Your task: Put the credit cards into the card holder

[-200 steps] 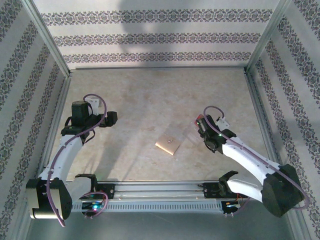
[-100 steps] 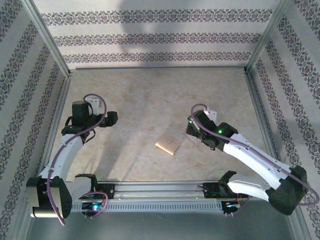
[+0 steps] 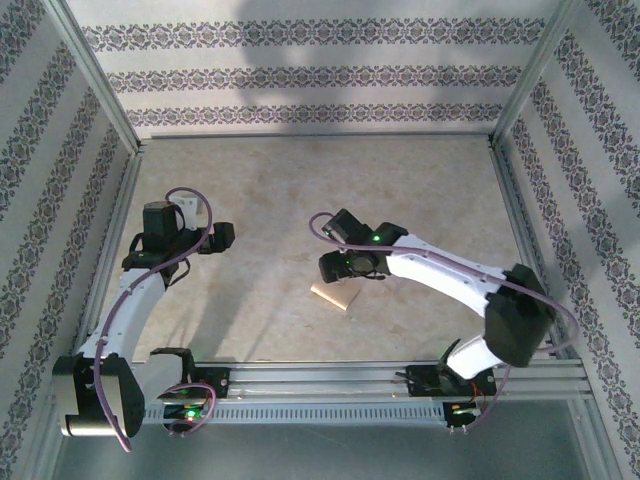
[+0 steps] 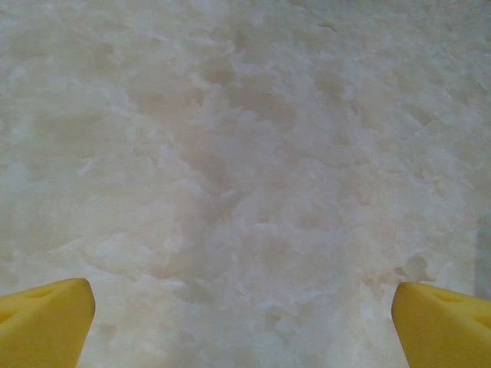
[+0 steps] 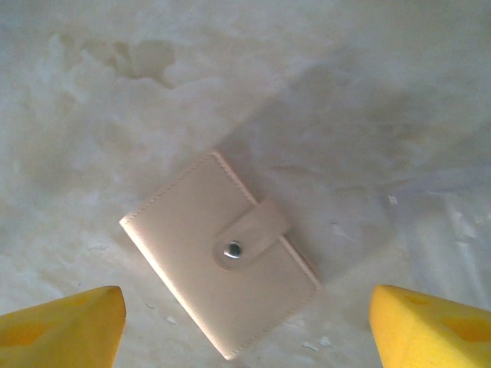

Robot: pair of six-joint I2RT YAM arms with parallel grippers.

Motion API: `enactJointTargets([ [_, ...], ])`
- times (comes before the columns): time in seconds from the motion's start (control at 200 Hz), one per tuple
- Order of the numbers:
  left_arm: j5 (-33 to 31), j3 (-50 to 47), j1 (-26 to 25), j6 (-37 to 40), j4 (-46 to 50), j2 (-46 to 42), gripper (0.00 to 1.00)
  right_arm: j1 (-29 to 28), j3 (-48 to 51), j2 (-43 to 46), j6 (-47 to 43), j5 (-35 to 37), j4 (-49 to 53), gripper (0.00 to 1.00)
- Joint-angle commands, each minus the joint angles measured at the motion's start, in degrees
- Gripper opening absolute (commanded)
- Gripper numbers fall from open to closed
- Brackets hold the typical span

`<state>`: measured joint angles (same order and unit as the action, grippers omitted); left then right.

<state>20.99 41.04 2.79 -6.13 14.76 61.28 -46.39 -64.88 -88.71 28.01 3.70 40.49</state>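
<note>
The card holder lies shut on the table, a tan wallet with its snap tab fastened, turned at a slant. My right gripper hovers over it, open, its yellow fingertips wide apart on either side and holding nothing. From above, the right gripper hangs over the far edge of the card holder. A faint see-through patch, possibly one of the credit cards, lies right of the holder. My left gripper is open over bare table; from above the left gripper sits at the left.
Patterned walls with metal frame rails box in the marbled table on three sides. The arms' mounting rail runs along the near edge. The right arm stretches across the right half toward the centre.
My right arm has swung left from the table's right side to above the card holder, and its jaws have widened. The left arm has not moved.
</note>
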Motion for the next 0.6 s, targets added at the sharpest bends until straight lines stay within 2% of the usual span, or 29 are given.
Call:
enactJointTargets([
  [0.0, 0.24, 0.75, 0.65, -0.27, -0.30, -1.21, 1.00, -0.09, -3.73, -4.40, -3.84, -6.12, 0.37, 0.88],
  [0.105, -0.25, 0.85, 0.31, -0.37, -1.21, -1.10, 1.00, 1.26, -2.99, -7.40, -4.48, -8.71, -2.08, 0.88],
  [0.26, 0.44, 0.83, 0.20, -0.37, -0.49, -1.06, 1.00, 5.57, 1.34, -9.46, -2.17, -17.71, -9.08, 0.85],
  [0.475, 0.55, 0.47, 0.27, -0.12, -0.74, -1.19, 1.00, 8.84, 7.86, -10.14, -1.09, -21.57, -14.79, 0.85],
  [0.595, 0.02, 1.39, 0.38, -0.37, -0.63, -0.63, 1.00, 8.69, 10.24, -9.13, -0.03, -22.69, -15.48, 0.83],
])
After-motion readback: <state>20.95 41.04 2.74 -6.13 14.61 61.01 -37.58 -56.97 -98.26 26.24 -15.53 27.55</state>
